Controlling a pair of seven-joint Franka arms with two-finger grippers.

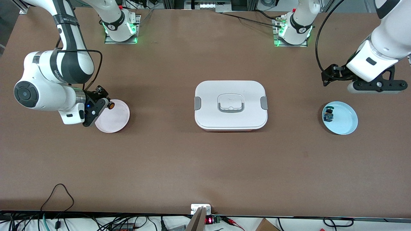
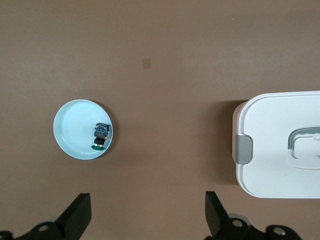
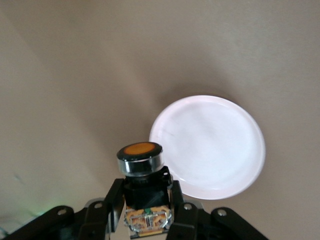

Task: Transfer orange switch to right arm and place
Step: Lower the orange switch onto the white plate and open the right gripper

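Hiding the pink plate's (image 1: 116, 120) edge, right gripper (image 1: 107, 102) grips the orange switch (image 1: 110, 105).

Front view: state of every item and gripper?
Orange switch: held in right gripper, over pink plate's edge.
Right gripper: shut on the switch.
Left gripper: open, holding nothing.
Pink plate: bare.
Blue plate: holds blue-green switch.
White box: lid on.
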